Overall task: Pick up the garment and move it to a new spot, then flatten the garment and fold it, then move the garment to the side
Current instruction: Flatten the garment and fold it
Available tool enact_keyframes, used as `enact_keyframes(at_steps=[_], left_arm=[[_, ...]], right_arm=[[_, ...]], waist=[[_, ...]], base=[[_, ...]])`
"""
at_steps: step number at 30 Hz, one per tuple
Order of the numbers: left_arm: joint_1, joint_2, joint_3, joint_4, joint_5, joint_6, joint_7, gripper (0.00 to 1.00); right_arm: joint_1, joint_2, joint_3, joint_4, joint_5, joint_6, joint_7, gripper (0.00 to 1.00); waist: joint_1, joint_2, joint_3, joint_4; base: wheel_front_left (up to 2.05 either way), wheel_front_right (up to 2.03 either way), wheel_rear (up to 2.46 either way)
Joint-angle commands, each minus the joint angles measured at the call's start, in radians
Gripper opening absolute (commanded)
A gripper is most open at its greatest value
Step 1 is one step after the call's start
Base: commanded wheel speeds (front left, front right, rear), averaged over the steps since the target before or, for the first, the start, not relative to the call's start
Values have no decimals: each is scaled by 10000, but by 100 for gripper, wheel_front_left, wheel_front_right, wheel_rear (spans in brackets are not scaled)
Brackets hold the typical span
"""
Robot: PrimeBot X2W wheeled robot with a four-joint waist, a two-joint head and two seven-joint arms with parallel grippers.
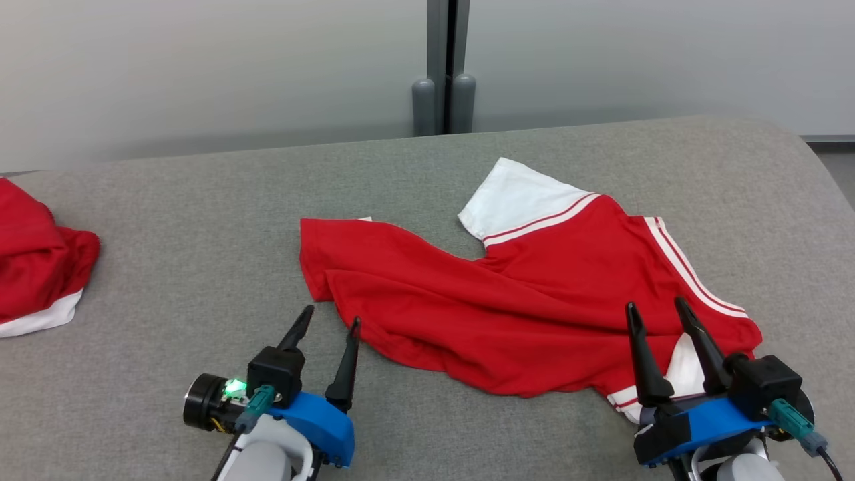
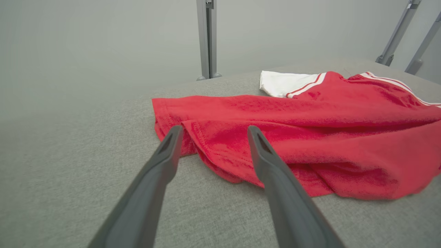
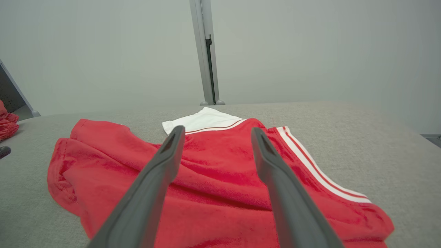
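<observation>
Red-and-white shirt (image 1: 528, 300) lies rumpled, left gripper (image 1: 332, 315) and right gripper (image 1: 654, 304) both spread wide and empty, so flattening seems due, needing pinches on its near edges.

A wide stretch of bare grey tabletop (image 1: 200, 220) lay open between the bunched red garment (image 1: 33, 267) at the left edge and the spread red-and-white shirt (image 1: 534, 294). Behind the shirt the surface ran free to the back edge, where a grey partition post (image 1: 444, 80) stood against the wall panels.
</observation>
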Motion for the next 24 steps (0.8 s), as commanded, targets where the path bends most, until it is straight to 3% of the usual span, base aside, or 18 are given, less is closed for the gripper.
enact_keyframes(at_steps=[1,10,16,17,18,19,24], left_arm=[[-269,4,-116,202,-76,-10,-24,100],[-1452,46,-1815,2996,-1121,-14,130,100],[-2001,8,-2623,3888,-2189,-15,108,100],[-2042,4,-2791,3990,-2364,-16,114,95],[-2101,-8,-2937,4105,-2519,-16,146,44],[-2169,-6,-3081,4204,-2666,-16,165,0],[-2289,-8,-3353,4075,-3438,-16,22,0]], right_arm=[[-71,14,31,9,7,6,-38,100],[-230,43,-5,-5,60,6,-38,100],[-295,50,12,57,40,6,-40,100],[-283,49,2,70,23,6,-40,100],[-260,51,-6,80,6,6,-40,100],[-228,53,-15,97,-11,6,-40,100],[-116,59,-102,142,-21,6,-40,100]], waist=[[0,0,11,-63],[0,0,369,-630],[0,0,491,-815],[0,0,471,-822],[0,0,455,-821],[0,0,422,-813],[0,0,257,-606]], base=[[0,0,0],[0,0,0],[0,0,0],[0,0,0],[0,0,0],[0,0,0],[0,0,0]])
